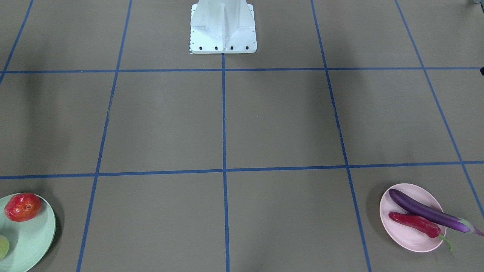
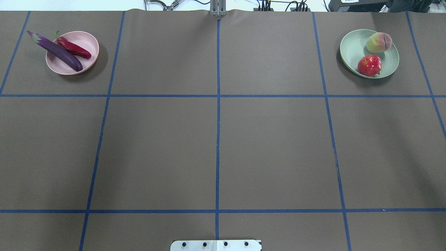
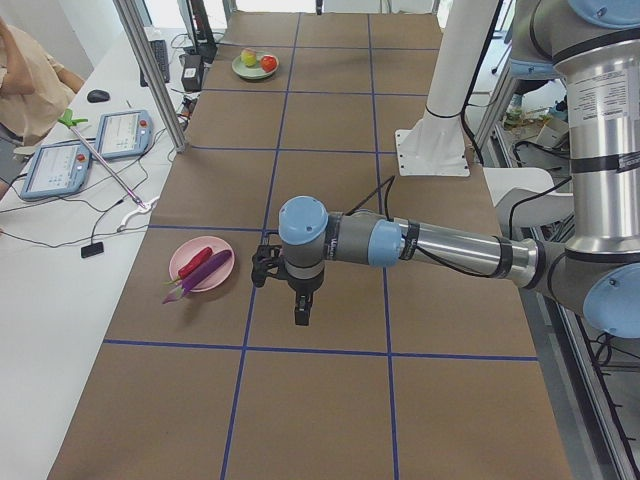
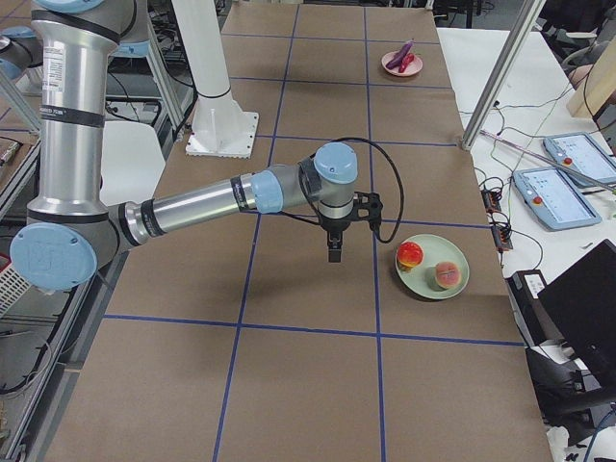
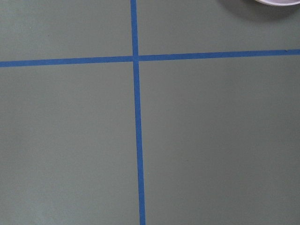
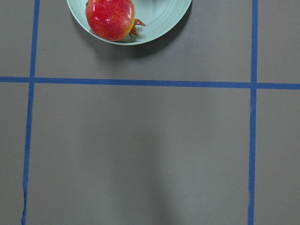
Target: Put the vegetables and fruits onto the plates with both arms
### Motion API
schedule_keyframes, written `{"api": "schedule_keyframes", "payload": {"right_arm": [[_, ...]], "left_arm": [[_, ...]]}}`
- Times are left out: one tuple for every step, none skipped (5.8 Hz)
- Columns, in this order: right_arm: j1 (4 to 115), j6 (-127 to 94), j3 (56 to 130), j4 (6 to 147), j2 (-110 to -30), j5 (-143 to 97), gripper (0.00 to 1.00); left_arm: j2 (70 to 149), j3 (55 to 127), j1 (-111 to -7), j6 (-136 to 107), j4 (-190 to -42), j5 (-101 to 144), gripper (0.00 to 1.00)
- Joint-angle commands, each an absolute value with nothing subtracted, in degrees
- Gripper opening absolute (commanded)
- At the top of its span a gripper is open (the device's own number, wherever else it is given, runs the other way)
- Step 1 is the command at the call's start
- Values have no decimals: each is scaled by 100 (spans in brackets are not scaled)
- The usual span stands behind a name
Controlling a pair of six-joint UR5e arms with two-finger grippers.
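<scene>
When you look down from above, the pink plate [image 2: 87, 41] sits at 10 o'clock on the brown table [image 2: 216, 139]. The green plate [image 2: 350, 47] sits at 2 o'clock, far from the pink one.

The purple eggplant [image 2: 59, 52] lies across the pink plate, and its cap end sticks out over the rim at 10 o'clock. The red chili [image 2: 74, 48] lies just beside it, and the two seem to touch.

On the green plate, the peach [image 2: 379, 42] is at 1 o'clock and the red fruit [image 2: 369, 65] is at 6 o'clock.

Each arm shows only from the side. The left gripper [image 3: 300, 312] hangs above the table with its fingers pointing down, near the pink plate. The right gripper [image 4: 333, 252] hangs the same way near the green plate. I cannot tell if either one is open or closed.
</scene>
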State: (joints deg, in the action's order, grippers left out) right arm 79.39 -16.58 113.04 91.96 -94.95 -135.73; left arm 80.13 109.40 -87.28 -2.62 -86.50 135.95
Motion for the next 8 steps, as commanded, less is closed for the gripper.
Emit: {"api": "schedule_keyframes", "payload": {"right_arm": [[7875, -1652, 11180, 9193, -9291, -13561, 100], [7875, -1652, 11171, 9193, -9264, -13579, 100], [7875, -1652, 11171, 9202, -9211, -13588, 100], [7875, -1652, 11110, 9193, -9202, -13588, 100], [7875, -1652, 11083, 9193, -9202, -13579, 100], [7875, -1635, 11074, 9185, -9211, -13570, 100], [7840, -1635, 11074, 9185, -9202, -13570, 100], [7788, -1643, 11074, 9193, -9193, -13570, 100]], "left_arm": [[8007, 10925, -8728, -272, -8640, 13570, 100], [7998, 10977, -8736, -299, -8631, 13579, 100], [7972, 10986, -8719, -316, -8631, 13597, 100], [8033, 10925, -8701, -316, -8640, 13579, 100], [8024, 10934, -8710, -325, -8631, 13588, 100], [8033, 10907, -8710, -316, -8631, 13579, 100], [8051, 10846, -8701, -316, -8657, 13579, 100], [8059, 10907, -8701, -308, -8657, 13605, 100]]}}
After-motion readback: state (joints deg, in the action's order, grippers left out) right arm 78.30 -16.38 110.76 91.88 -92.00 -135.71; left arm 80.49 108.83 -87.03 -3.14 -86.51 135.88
